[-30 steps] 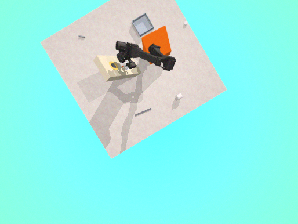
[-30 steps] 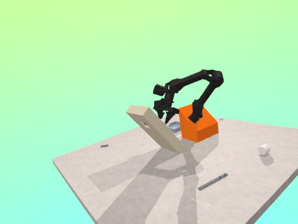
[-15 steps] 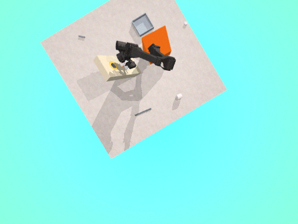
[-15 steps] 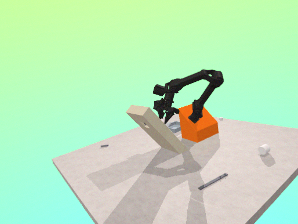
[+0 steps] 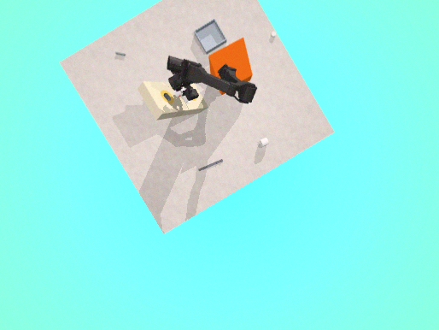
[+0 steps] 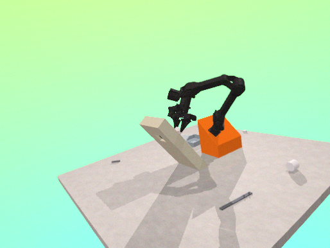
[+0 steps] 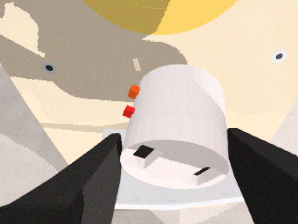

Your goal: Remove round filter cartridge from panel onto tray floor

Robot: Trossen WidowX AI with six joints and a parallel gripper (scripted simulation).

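Observation:
The white round cartridge is out of the hole, its face with two dark slots toward the wrist camera and two small red and orange tabs on its side. My gripper is shut on the cartridge, one black finger on each side near the slotted face. The cream panel leans, with a yellow-ringed hole above the cartridge. A pale ledge lies below the cartridge; whether they touch is unclear. The grey-blue tray stands apart from the panel. The top view largely hides the cartridge behind the arm.
The orange base block stands beside the tray. A dark bar, a white cylinder, a short grey piece and a small white piece lie on the table.

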